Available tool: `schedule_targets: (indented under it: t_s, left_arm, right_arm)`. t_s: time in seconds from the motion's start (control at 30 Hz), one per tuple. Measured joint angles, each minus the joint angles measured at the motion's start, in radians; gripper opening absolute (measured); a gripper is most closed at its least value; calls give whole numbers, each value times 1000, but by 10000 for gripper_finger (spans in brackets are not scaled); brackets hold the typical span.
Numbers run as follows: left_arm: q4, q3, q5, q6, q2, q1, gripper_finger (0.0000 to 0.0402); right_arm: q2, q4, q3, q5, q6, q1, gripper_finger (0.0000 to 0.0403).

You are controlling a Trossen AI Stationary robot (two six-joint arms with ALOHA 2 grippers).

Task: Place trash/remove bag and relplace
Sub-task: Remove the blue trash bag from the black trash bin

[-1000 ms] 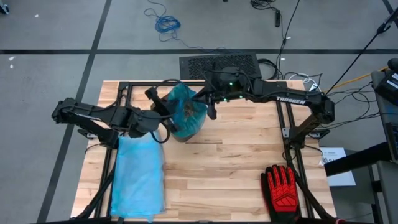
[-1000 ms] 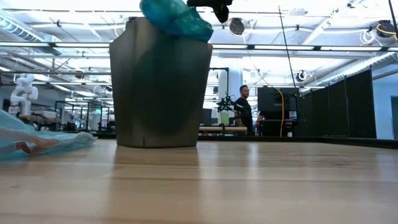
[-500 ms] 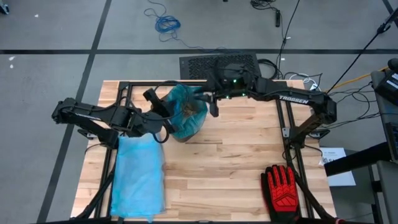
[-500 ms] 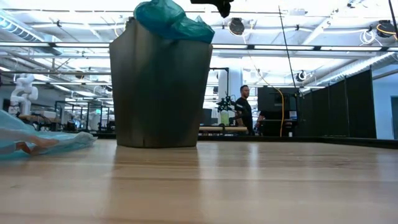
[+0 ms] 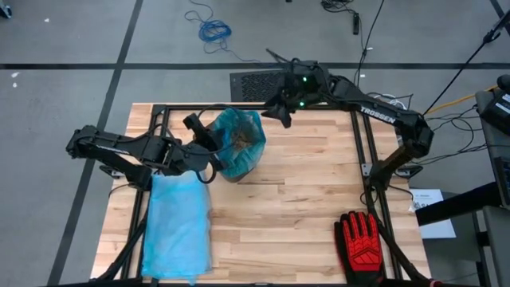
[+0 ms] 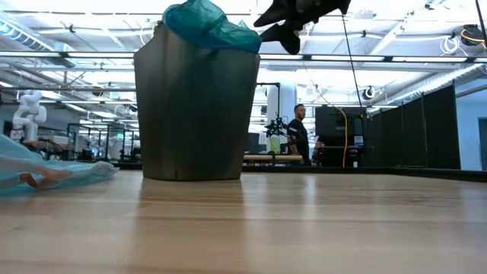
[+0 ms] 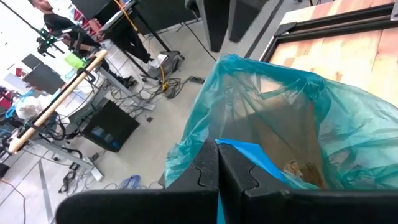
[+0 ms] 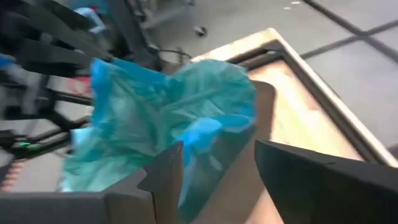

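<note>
Since the bag (image 5: 239, 142) in the bin (image 6: 196, 106) is thin, slippery film, we'd grip bunched rim; left gripper (image 7: 217, 180) is pinched on it, right gripper (image 8: 214, 171) gapes empty beside the bin.

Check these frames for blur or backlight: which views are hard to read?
Right wrist view: smeared by motion, the bag and that gripper's fingers soft-edged. Low view: bright ceiling lights behind leave the bin and right gripper as dark shapes. Left wrist view: sharp, fingers shut on the bag's rim. High view: evenly lit, clear.

Bright overhead light; blurred right-wrist view.
</note>
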Motion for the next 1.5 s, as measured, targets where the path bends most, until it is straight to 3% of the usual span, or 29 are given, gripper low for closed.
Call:
schedule_targets:
  t_s: [0.2,0.4,0.57,0.87,0.97,1.1,1.37,1.5]
  left_arm:
    - [1,0,0,0,0,0,0]
    - [2,0,0,0,0,0,0]
    - [3,0,0,0,0,0,0]
    - [7,35,0,39,-1,8,0]
    - [5,42,0,43,-1,4,0]
    - [-17,42,0,28,-1,-1,0]
    - [-36,42,0,0,-1,0,0]
    - [-60,42,-23,-1,0,0,0]
  right_arm:
    - [31,28,0,-173,39,-23,139]
    - [74,96,0,-170,74,-1,85]
    - [64,154,0,-159,77,17,11]
    - [-21,151,0,-144,49,33,0]
    - [-48,11,0,-129,-31,19,10]
    - [-67,-187,0,-92,-226,45,53]
    - [-79,-329,-15,290,-561,293,182]
    - [-79,-270,-62,421,-609,418,209]
